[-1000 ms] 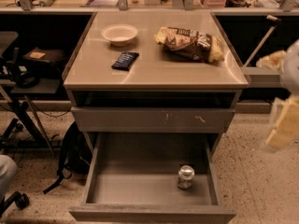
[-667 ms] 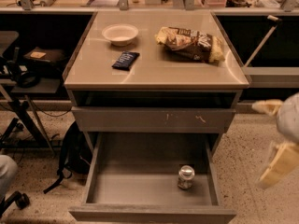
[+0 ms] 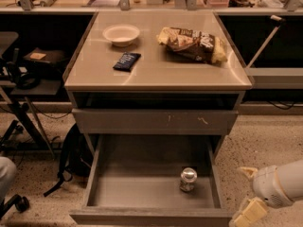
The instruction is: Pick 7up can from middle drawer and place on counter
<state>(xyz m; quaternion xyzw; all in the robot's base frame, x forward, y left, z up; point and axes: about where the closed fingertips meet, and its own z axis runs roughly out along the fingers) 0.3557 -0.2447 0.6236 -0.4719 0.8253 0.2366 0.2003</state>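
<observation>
Camera view: hand (image 3: 242, 195) spread, empty, right of middle drawer (image 3: 142, 215).

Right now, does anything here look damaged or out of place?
Only pale scratch marks on the upper drawer front. The 7up can stands upright in the open middle drawer; the gripper hangs outside it, lower right.

gripper (image 3: 241, 195) low at right edge | bowl (image 3: 121, 34) far up-left of it | dark packet (image 3: 127, 61) up-left, nearer | snack bag (image 3: 191, 44) above, slightly left | backpack (image 3: 75, 150) left, floor level
</observation>
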